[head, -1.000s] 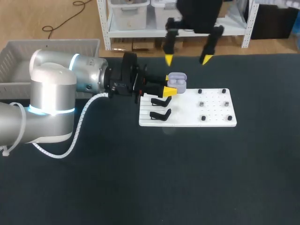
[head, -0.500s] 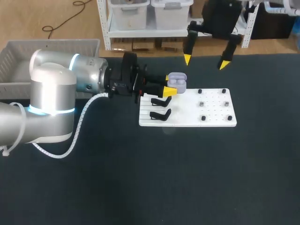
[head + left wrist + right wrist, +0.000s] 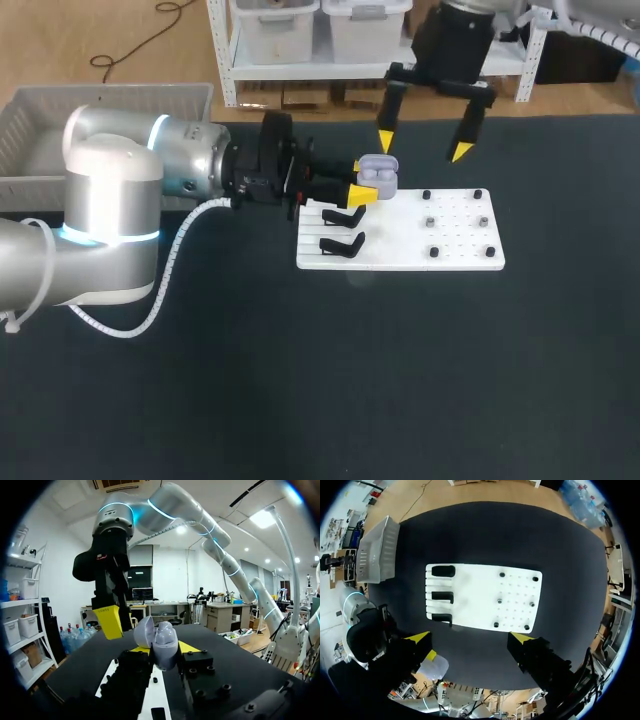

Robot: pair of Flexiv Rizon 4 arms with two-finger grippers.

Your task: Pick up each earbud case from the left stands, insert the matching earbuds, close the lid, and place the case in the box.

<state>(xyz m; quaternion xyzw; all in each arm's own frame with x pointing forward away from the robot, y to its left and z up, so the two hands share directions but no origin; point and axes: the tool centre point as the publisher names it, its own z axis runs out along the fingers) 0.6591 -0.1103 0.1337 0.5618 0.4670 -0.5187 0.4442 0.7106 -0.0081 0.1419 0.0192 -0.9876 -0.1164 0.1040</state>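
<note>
The jaws of the left arm [image 3: 150, 170] clamp the open lavender plastic earbud case [image 3: 378, 172] between them, clear of the black stands [image 3: 343, 243]. The jaws of the right arm [image 3: 455, 35] hang apart, one tip just beside the case. Earbuds are inside. Closing the lid and placing it in the grey slatted box [image 3: 40, 130] are left.

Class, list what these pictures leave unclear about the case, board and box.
- Head view: open lavender earbud case, earbuds inside too small to show in detail.
- Left wrist view: its own shell hides part of the inside.
- Head view: dark bits on white pegged board, too small to identify.
- Head view: grey slatted basket, cut by the edge.
</note>
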